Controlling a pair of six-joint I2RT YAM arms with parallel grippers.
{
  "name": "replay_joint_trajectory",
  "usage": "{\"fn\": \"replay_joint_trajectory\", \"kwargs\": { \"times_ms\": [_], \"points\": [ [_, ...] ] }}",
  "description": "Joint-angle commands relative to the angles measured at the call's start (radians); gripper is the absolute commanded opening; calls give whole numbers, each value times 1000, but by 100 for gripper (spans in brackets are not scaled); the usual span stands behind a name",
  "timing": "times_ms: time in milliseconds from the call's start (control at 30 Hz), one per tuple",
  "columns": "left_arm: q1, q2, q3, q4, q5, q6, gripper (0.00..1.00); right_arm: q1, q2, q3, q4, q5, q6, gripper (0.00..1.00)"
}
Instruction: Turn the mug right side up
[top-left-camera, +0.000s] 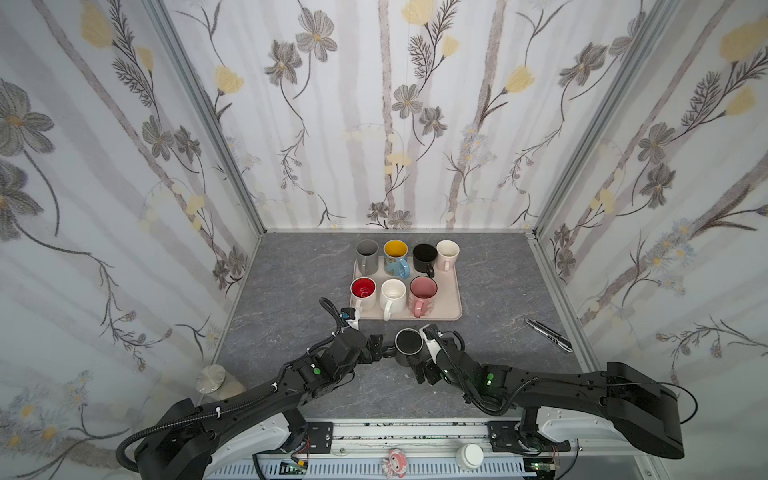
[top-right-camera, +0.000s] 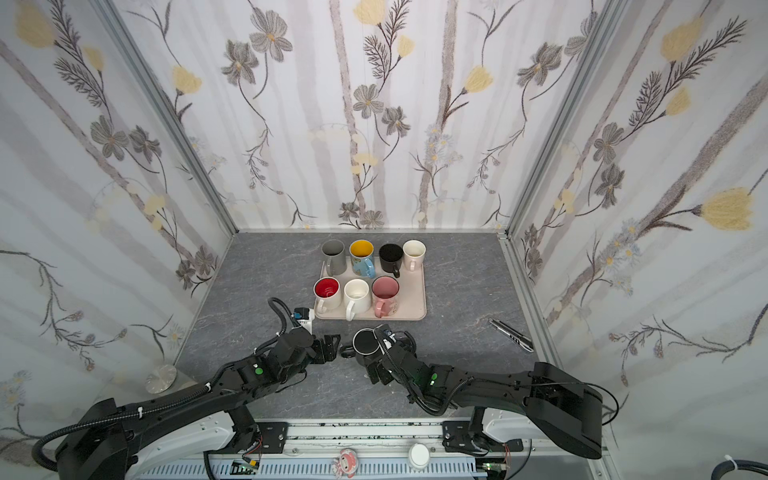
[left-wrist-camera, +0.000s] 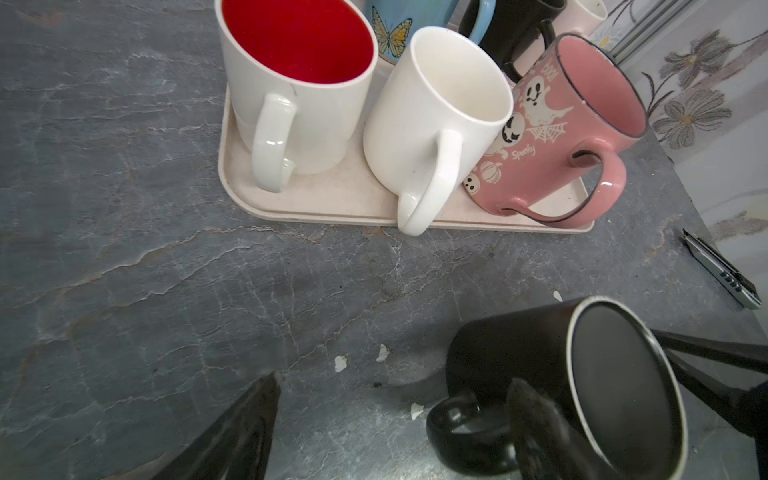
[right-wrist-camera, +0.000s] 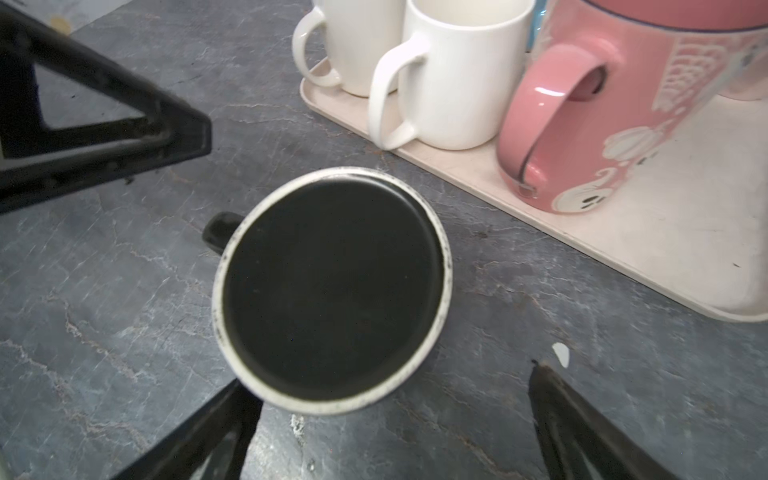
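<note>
The black mug (top-left-camera: 409, 341) (top-right-camera: 365, 341) stands upside down on the grey table, just in front of the tray. Its flat base with a pale ring faces up (right-wrist-camera: 332, 286), and its handle (left-wrist-camera: 461, 432) points left. My left gripper (top-left-camera: 380, 348) (left-wrist-camera: 399, 415) is open at table height. The handle lies between its fingers, close to one finger (left-wrist-camera: 536, 424) and far from the other. My right gripper (top-left-camera: 417, 359) (right-wrist-camera: 395, 428) is open on the mug's near right side. The mug's near edge reaches in between its fingertips, and neither finger is pressed on it.
A beige tray (top-left-camera: 453, 316) (left-wrist-camera: 332, 208) behind the mug holds several upright mugs, with a pink ghost mug (right-wrist-camera: 623, 124) nearest. A utility knife (top-left-camera: 548, 334) lies at the right wall. A pale container with a round lid (top-left-camera: 212, 378) sits at the left front corner.
</note>
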Motion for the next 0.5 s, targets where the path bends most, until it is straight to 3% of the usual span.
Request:
{"fn": "replay_joint_trajectory", "kwargs": {
  "times_ms": [0, 300, 467],
  "points": [
    [-1, 2, -8, 75, 50, 30, 85, -11, -51, -20, -12, 33, 59, 98],
    [-50, -6, -108, 372, 212, 66, 84, -47, -186, -67, 0, 24, 64, 99],
    [-72, 49, -101, 436, 226, 111, 83, -74, -215, -74, -17, 16, 64, 98]
  ]
}}
